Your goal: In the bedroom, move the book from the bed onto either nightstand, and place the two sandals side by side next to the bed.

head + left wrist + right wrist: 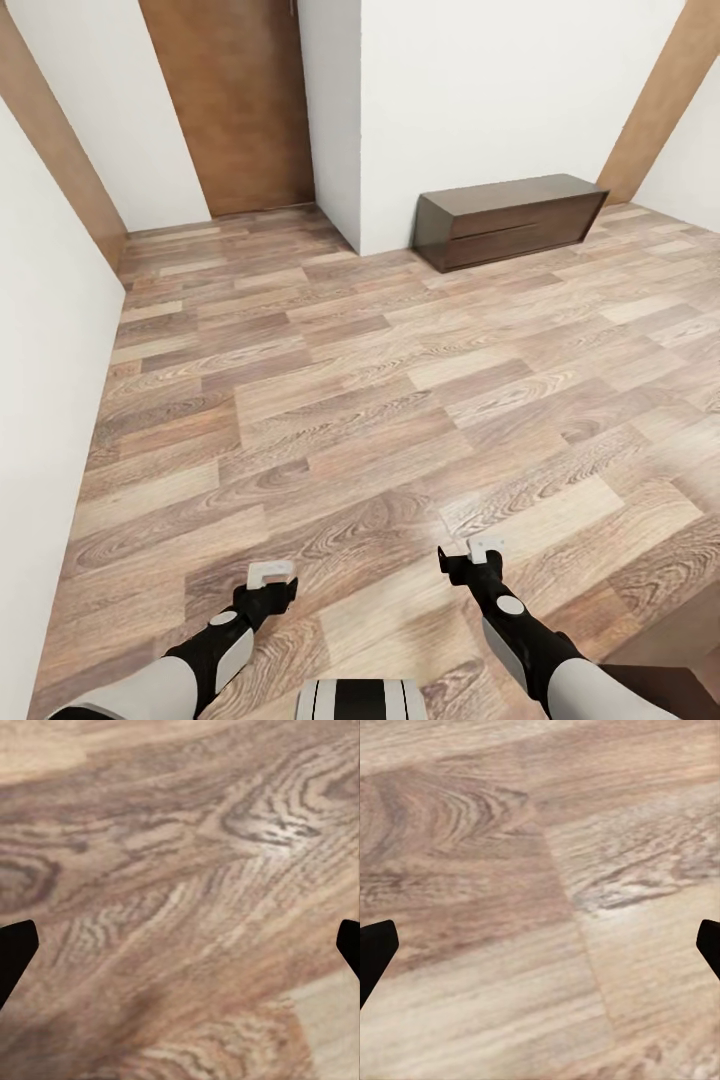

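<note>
- Head view: the robot faces a bare stretch of wood-plank floor (380, 400) between white walls (500, 100). A low dark-brown cabinet (510, 220) with drawer fronts stands against the far wall, right of a jutting wall corner; a brown wooden door (240, 100) closes the passage at the back left. Both arms reach forward low over the planks. The left pincer (271, 574) and the right pincer (485, 548) hang above the floor, well apart from each other and from the cabinet, each carrying nothing. Book, bed and sandals lie outside the picture; where they are cannot be told.
- Left wrist view: swirled wood grain of the floor (180, 885) lies under the camera. The two dark fingertips (13, 952) sit at opposite edges of the picture, jaws spread wide, nothing between them.
- Right wrist view: pale planks of the floor (540, 900) meet at a seam. The fingertips (375, 952) again stand far apart at the edges, jaws fully spread, gripping nothing.
</note>
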`<state>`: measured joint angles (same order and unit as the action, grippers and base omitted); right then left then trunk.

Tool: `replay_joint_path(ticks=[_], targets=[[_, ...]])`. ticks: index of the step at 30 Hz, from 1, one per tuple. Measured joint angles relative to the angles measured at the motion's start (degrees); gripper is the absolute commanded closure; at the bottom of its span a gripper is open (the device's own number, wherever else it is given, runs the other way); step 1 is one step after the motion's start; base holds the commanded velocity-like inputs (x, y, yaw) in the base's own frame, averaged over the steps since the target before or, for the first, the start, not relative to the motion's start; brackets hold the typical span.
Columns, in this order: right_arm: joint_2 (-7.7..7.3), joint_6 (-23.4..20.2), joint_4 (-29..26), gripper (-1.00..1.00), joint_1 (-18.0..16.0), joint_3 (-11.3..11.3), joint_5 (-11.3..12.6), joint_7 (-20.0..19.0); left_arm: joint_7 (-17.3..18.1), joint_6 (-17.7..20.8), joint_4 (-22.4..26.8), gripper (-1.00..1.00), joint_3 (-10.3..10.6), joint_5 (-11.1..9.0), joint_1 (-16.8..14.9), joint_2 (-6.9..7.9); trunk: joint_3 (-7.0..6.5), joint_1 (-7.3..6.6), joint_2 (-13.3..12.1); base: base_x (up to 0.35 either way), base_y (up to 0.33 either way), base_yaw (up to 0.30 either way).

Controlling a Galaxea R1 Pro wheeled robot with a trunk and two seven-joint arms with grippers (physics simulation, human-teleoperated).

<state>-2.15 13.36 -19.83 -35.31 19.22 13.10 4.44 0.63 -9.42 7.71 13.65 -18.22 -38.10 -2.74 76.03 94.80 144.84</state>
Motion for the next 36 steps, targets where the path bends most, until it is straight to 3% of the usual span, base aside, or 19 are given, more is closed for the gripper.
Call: replay_joint_path(ticks=[2, 36], targets=[[0.00, 0.0, 0.0, -1.00, 0.0, 0.0, 0.0, 0.0, 0.2, -0.1, 0.0, -1.00, 0.0, 0.0, 0.0, 0.20, 0.00, 0.00, 0.0, 0.002, 0.001, -0.002], [0.00, 0.0, 0.0, -1.00, 0.0, 0.0, -0.1, -0.3, -0.2, -0.2, 0.0, -1.00, 0.4, 0.6, 0.0, 0.53, -7.54, -0.88, -0.5, 0.000, 0.000, 0.000]])
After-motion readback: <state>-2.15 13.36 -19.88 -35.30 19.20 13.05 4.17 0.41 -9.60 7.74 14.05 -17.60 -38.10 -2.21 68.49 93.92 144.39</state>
